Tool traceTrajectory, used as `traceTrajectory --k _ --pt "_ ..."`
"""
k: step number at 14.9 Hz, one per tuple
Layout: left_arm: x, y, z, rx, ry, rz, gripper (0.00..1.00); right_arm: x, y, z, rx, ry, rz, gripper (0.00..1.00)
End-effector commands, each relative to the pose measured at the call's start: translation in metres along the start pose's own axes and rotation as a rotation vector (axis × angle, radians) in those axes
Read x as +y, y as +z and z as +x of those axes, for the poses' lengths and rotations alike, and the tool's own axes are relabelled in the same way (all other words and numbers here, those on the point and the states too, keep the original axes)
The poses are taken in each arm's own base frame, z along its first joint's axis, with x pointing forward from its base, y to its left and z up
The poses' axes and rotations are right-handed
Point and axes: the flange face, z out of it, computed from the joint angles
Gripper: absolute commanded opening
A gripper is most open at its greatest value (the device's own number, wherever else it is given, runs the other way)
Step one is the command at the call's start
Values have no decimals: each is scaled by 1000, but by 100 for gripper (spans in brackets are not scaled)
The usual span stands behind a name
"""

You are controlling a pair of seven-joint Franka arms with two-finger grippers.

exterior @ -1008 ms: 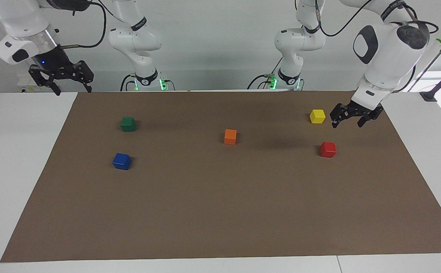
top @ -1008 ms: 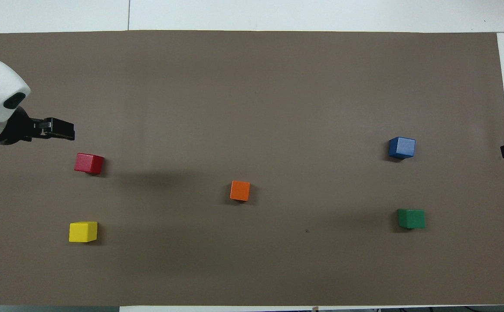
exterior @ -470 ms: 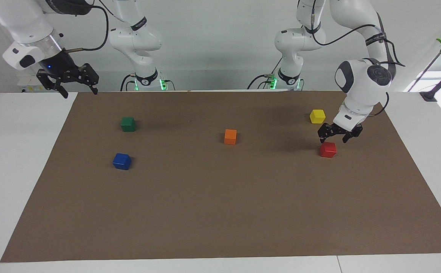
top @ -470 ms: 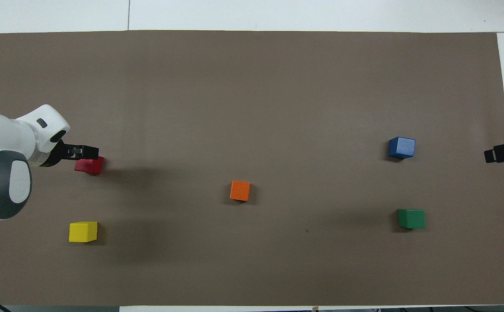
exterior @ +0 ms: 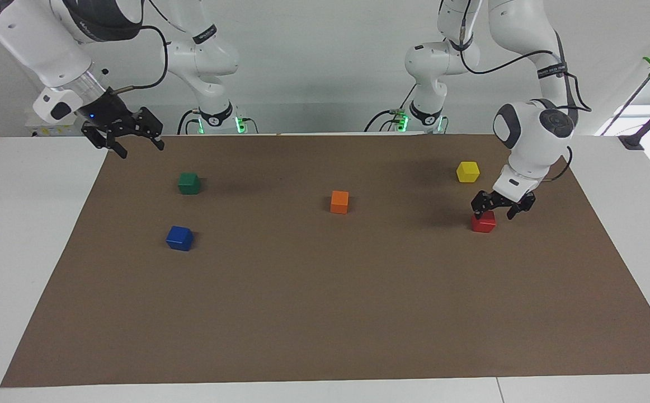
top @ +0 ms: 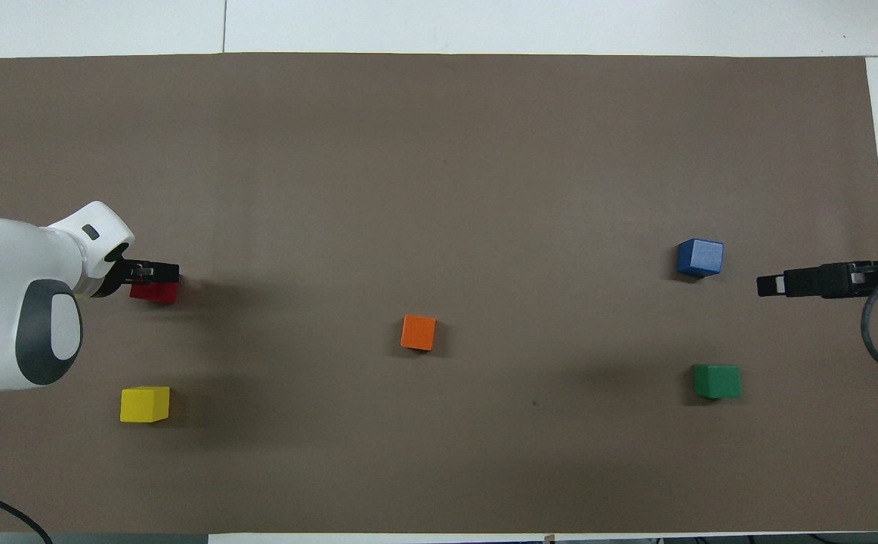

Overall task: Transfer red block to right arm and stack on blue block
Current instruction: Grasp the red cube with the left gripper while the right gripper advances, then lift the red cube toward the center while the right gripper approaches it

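red block (exterior: 483, 223), seemingly just under left fingers (exterior: 477, 212)

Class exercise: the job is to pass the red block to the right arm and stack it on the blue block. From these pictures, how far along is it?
Done: nothing yet; the red block sits on the brown mat. In hand: the left gripper, open, is just above it, not gripping. The right gripper, open, hangs over the mat's edge near the blue block. Left: grasp, handover, stacking on the blue block.

Orange cube (exterior: 339, 201), yellow cube (exterior: 467, 171) and green cube (exterior: 188, 183) sit well apart on brown mat (exterior: 325, 313).
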Motion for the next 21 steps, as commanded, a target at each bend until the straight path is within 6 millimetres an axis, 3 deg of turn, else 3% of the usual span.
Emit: traceTrajectory --k 1,2,4,6,8,10,12,13,15,17,19,21 --pt "-1 14 -10 3 16 5 100 22 15 -16 70 -21 179 100" --pt "0 16 -11 -3 16 4 99 23 25 -19 85 -18 252 100" --pt "-1 18 -14 -37 5 0 5 38 50 -22 128 -11 426 100" --pt "2 1 -5 -102 -9 -9 0 42 75 -21 153 -34 556 100" --pt "19 -49 16 -197 -134 -10 0 42 95 -19 153 -40 667 100" --pt "66 -115 39 -258 -220 -42 0 43 118 -14 150 -71 768 100" --pt "110 -184 47 -296 -423 -147 0 30 129 -11 131 -68 847 100" --pt "136 -215 44 -305 -524 -195 0 23 141 -10 115 -53 905 100" --pt "186 -264 19 -324 -668 -282 0 11 169 -7 83 -32 1075 100" --pt "250 -287 -8 -371 -784 -284 0 5 195 -8 70 -73 1203 100" --pt "303 -294 -28 -438 -981 -265 0 -8 200 -12 38 -92 1266 100" --pt "328 -300 -33 -512 -1114 -322 0 -27 220 -21 19 -79 1384 100"
